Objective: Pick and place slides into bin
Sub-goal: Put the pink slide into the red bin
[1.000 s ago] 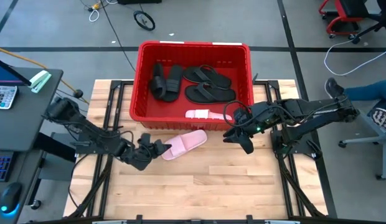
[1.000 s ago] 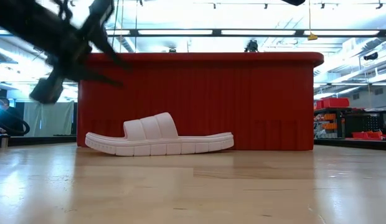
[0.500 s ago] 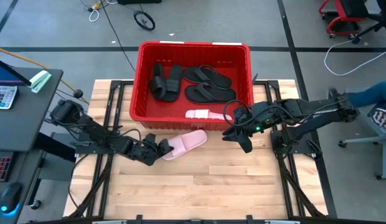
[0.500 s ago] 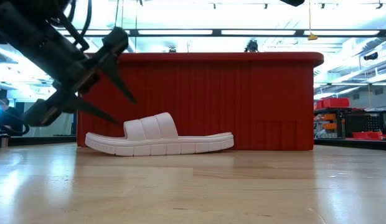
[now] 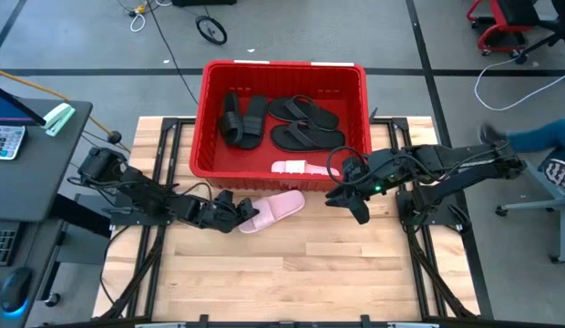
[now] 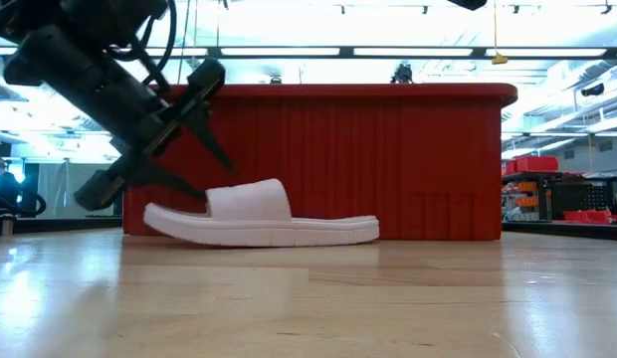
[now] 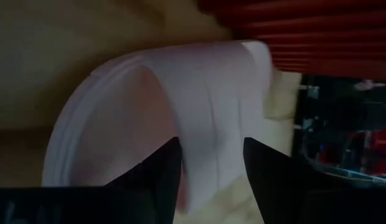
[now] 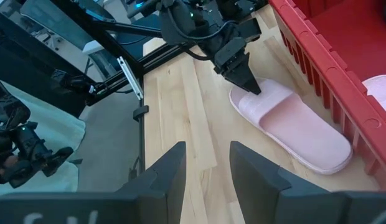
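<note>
While my left claw [image 5: 239,211] hangs low over the wooden table [image 5: 292,282], its two fingers are spread apart over one end of a pale pink slide [image 5: 275,210]. Both fingers are above the sole, right next to the wide strap. From the low view, that end of the pink slide [image 6: 259,217] is tipped up a little off the wood, and the other end lies flat. My left wrist camera looks right past my dark fingers [image 7: 162,171] at the slide [image 7: 199,106], which fills most of what I see there. I cannot tell if my fingers are touching it yet.

That pink slide lies on the table just beside the front wall of the red bin [image 5: 200,109]. It is not in the bin.

Inside the bin I can see the other pale pink slide [image 5: 299,168] lying against the front wall. Two black wide-strap slides [image 5: 242,118] are at the left side of the bin. Two black flip-flops [image 5: 305,124] lie side by side next to them.

My right claw [image 5: 351,200] hangs over the table near the bin's front right corner, close to the other end of the pink slide. Its fingers [image 8: 165,180] are spread apart and hold nothing. From my right wrist camera I can see the pink slide [image 8: 289,127] on the wood, the red bin wall [image 8: 324,74] beside it, and my left claw [image 8: 246,81] at the slide's far end.
</note>
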Robot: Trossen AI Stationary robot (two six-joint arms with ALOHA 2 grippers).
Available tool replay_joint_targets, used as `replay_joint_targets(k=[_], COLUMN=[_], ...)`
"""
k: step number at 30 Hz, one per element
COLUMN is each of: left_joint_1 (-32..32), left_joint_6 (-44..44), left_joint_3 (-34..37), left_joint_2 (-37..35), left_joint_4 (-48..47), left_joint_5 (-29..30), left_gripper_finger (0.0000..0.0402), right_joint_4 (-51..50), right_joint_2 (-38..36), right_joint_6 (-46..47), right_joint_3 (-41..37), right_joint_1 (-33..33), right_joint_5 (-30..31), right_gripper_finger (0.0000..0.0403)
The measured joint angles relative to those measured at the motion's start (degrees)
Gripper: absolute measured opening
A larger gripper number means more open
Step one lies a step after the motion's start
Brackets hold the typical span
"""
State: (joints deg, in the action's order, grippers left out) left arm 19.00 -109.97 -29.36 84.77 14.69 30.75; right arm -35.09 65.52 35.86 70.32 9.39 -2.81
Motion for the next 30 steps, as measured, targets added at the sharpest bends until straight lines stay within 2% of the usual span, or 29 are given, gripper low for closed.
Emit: replay_joint_targets(k=[4, 12, 22, 26, 30], left_joint_1=[-1.43, -3.47, -3.56, -3.51, -3.51], left_joint_6=[4.08, 4.44, 7.01, 11.58, 12.09], left_joint_3=[0.0, -0.04, -0.02, -0.02, -0.02], left_joint_2=[0.0, 3.18, 9.73, 10.73, 10.78], left_joint_4=[2.3, 3.22, 15.88, 20.48, 22.55], left_joint_5=[-0.04, 0.04, 0.11, 0.58, 0.75], left_gripper_finger=[0.0176, 0.0174, 0.0168, 0.0127, 0.0034], right_joint_4=[0.0, -0.01, -0.04, -0.11, -0.2], right_joint_2=[0.0, 0.0, 0.01, 0.0, 0.0], right_joint_6=[0.08, 0.58, 0.59, 0.52, 0.07], right_joint_3=[0.0, 0.0, 0.0, 0.0, 0.0], right_joint_1=[0.0, 0.19, 0.2, 0.2, 0.2], right_joint_5=[0.0, -0.01, -0.04, -0.04, -0.04], right_gripper_finger=[0.0129, 0.0129, 0.0129, 0.0129, 0.0129])
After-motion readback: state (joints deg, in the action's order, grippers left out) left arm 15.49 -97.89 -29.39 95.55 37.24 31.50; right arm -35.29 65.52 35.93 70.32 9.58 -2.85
